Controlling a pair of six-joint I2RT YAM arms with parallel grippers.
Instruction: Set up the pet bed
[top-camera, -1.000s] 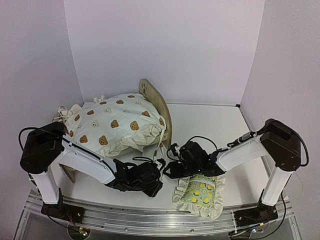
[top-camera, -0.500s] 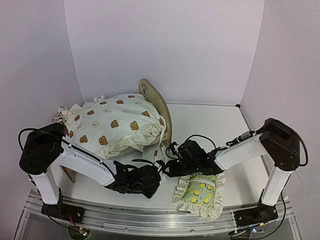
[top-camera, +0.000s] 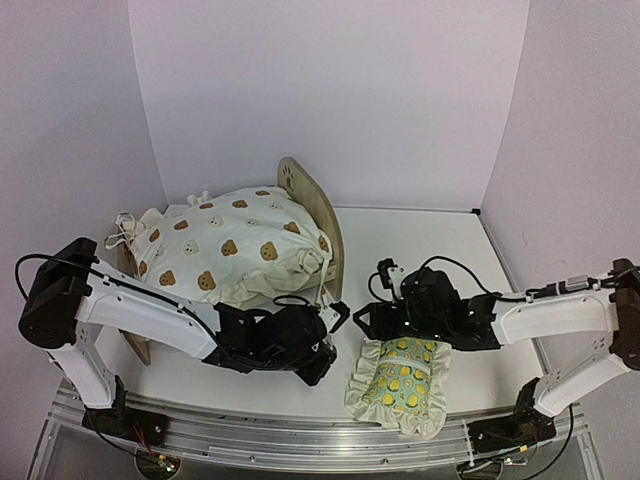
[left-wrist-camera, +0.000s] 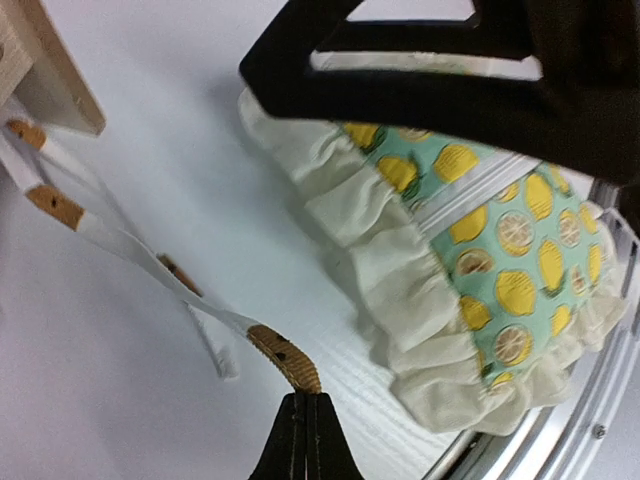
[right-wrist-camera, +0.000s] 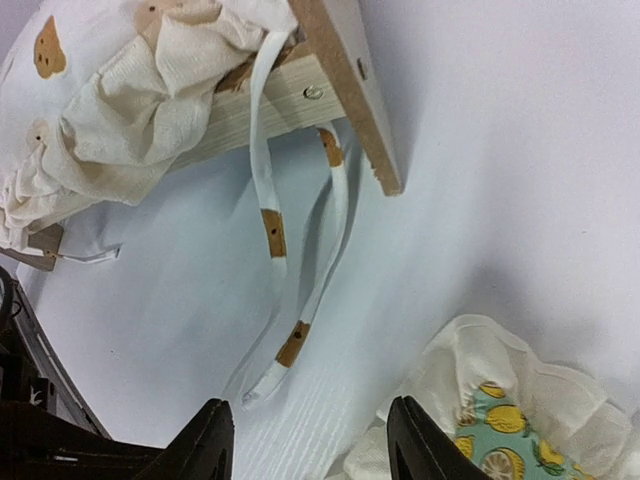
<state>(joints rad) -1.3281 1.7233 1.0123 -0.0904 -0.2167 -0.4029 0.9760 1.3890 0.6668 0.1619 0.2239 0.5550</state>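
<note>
The pet bed (top-camera: 318, 215), carrying the bear-print cushion (top-camera: 220, 250), stands just beyond both grippers. The lemon pillow (right-wrist-camera: 495, 405) lies beside the right gripper (right-wrist-camera: 310, 410), which gapes empty. The left gripper (left-wrist-camera: 306, 402) is pinched tight at a tie's (left-wrist-camera: 283, 358) brown tip.

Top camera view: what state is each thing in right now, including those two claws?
Pet bed: upright, cushion piled on it.
Cushion: rumpled, on the bed.
Ties: untied, trailing onto the table.
Pillow: flat on the table, outside the bed.
Left gripper: shut, tips at a tie's end.
Right gripper: open, empty.
</note>
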